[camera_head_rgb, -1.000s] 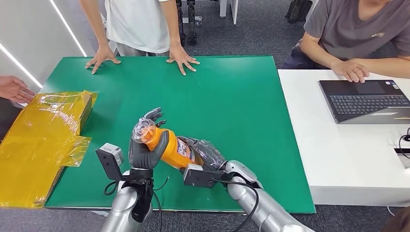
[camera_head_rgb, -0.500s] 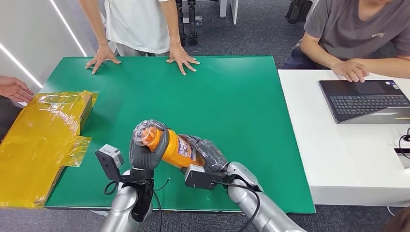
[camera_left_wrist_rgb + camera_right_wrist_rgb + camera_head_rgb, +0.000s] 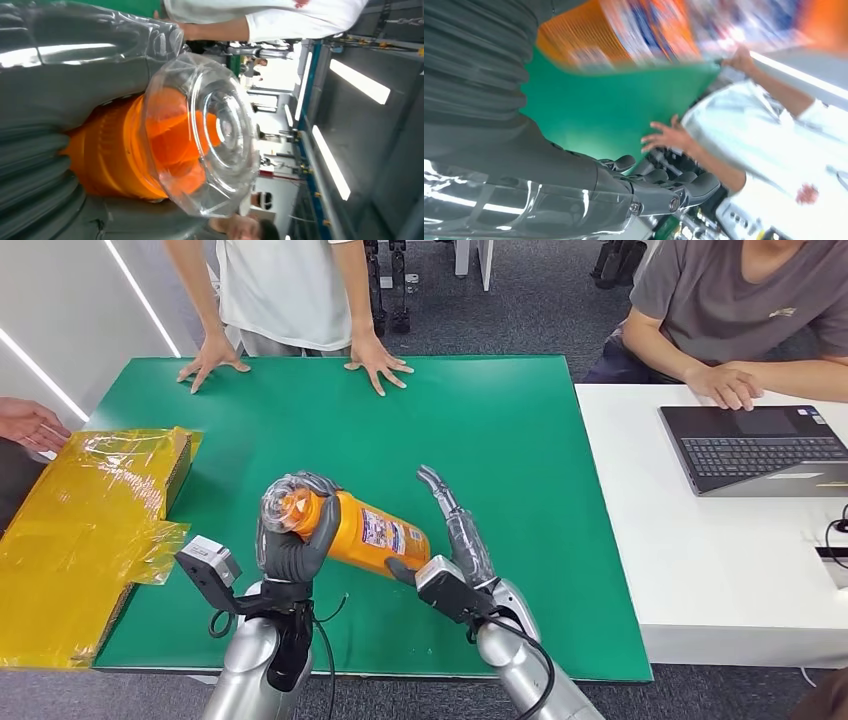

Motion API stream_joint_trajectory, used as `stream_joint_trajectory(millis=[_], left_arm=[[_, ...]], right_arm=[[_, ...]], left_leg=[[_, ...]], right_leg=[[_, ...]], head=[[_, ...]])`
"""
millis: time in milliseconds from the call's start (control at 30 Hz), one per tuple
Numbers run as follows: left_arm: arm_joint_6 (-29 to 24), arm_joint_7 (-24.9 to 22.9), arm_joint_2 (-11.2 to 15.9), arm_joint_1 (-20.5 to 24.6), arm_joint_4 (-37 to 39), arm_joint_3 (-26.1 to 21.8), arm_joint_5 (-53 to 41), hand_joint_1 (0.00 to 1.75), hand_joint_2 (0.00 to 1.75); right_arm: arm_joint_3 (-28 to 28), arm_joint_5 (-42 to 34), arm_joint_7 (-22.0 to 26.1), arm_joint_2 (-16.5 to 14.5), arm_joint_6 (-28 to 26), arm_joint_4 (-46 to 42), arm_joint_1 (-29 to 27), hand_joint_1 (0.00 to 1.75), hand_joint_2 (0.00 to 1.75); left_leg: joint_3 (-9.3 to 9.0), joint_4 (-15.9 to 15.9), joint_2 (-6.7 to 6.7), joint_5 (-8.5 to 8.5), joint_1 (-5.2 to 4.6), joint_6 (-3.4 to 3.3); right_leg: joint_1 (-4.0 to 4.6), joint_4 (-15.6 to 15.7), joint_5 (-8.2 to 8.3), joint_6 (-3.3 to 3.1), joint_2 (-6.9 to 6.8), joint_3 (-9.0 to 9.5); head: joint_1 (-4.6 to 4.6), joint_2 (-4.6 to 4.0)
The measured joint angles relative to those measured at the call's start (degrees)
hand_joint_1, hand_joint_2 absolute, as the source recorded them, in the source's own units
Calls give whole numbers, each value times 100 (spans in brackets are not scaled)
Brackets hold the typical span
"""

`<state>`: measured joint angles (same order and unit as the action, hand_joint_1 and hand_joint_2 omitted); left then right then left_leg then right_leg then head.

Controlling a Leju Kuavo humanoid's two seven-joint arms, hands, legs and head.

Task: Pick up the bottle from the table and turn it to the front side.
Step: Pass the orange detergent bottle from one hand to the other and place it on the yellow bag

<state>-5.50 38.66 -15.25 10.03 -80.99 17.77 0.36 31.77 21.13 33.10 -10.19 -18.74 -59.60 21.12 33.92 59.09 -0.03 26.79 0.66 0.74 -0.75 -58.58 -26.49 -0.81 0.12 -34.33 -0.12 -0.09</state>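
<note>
The orange bottle (image 3: 365, 533) with a clear cap (image 3: 283, 502) and a printed label lies tilted above the green table (image 3: 500, 440), near its front edge. My left hand (image 3: 292, 540) grips it around the neck, just below the cap. The left wrist view shows the clear cap (image 3: 210, 135) and orange neck close up, wrapped by my left hand (image 3: 55, 95). My right hand (image 3: 458, 530) stands beside the bottle's base with fingers stretched out and holds nothing. In the blurred right wrist view the bottle (image 3: 624, 30) is off my right hand (image 3: 574, 185).
A yellow plastic-wrapped box (image 3: 90, 520) lies at the table's left edge. A person leans both hands (image 3: 375, 362) on the far edge, and another hand (image 3: 30, 425) shows at the left. A white desk (image 3: 700, 560) with a laptop (image 3: 760, 448) stands to the right, a person seated behind.
My right hand has let go of the bottle's base and opened, fingers now pointing away. My left hand still holds the neck and has shifted the bottle slightly left and up.
</note>
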Motion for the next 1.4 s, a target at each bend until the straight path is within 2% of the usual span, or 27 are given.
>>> stream_joint_trajectory(millis=[100,200,367,500,600,733,867,1000,1067,1267,1400], left_arm=[[-15,-15,10,-58,-4,-4,-16,175,175],[-234,25,36,-74,-41,-11,-207,175,175],[-1190,-236,302,-30,-482,-192,-1512,175,175],[-1569,-552,559,33,-717,-315,-2403,175,175],[-2075,-905,822,34,-774,-387,-3388,175,175],[-2683,-1233,1238,35,-779,-488,-4548,175,175],[-2887,-1604,1523,47,-779,-544,-5219,175,175],[-3118,-2331,1854,59,-734,-553,-6614,175,175],[-3187,-2526,2039,81,-651,-552,-7075,175,175],[-3112,-2701,2376,248,-68,-516,-7853,175,175],[-2936,-2558,2477,452,493,-384,-8035,175,175]], right_arm=[[-62,-75,57,-1,-68,-129,-4,0,175],[-127,-521,377,-5,-400,-429,-126,0,175],[-123,-1257,680,17,-1298,-1745,-748,0,175],[-51,-1259,696,43,-1581,-2552,-1109,0,175],[-6,-1223,697,85,-1708,-3048,-1348,0,175],[-4,-1312,696,152,-1631,-3570,-1597,0,175],[-3,-1320,696,185,-1536,-3860,-1690,0,175],[10,-1282,696,202,-1449,-4042,-1736,0,175],[14,-1274,696,203,-1393,-4102,-1746,0,175],[4,-1216,671,196,-1141,-4238,-1745,0,175],[-32,-1180,637,163,-974,-4324,-1731,0,175]], left_leg=[[-1,0,1,0,0,0],[0,0,-1,0,0,0],[1,-2,4,3,0,2],[1,-6,5,3,0,2],[0,-6,7,3,0,2],[0,-6,6,1,0,3],[0,-6,7,1,0,3],[0,-6,8,1,0,3],[-1,-6,8,1,0,3],[-2,-6,8,1,1,3],[-2,-5,6,0,0,2]], right_leg=[[0,0,0,0,1,0],[0,0,0,0,-2,0],[0,0,-3,-1,6,-5],[1,0,-6,-1,5,-6],[1,-1,-6,-1,7,-6],[1,-2,-6,-1,7,-6],[1,-2,-6,-1,7,-5],[1,-1,-5,-1,9,-6],[1,-1,-6,-1,8,-6],[1,-2,-5,-2,8,-6],[1,-1,-5,-2,5,-5]], head=[[1,0],[1,0],[1,0],[1,0],[1,0],[0,0],[1,0],[1,0],[1,0],[1,0],[1,0]])
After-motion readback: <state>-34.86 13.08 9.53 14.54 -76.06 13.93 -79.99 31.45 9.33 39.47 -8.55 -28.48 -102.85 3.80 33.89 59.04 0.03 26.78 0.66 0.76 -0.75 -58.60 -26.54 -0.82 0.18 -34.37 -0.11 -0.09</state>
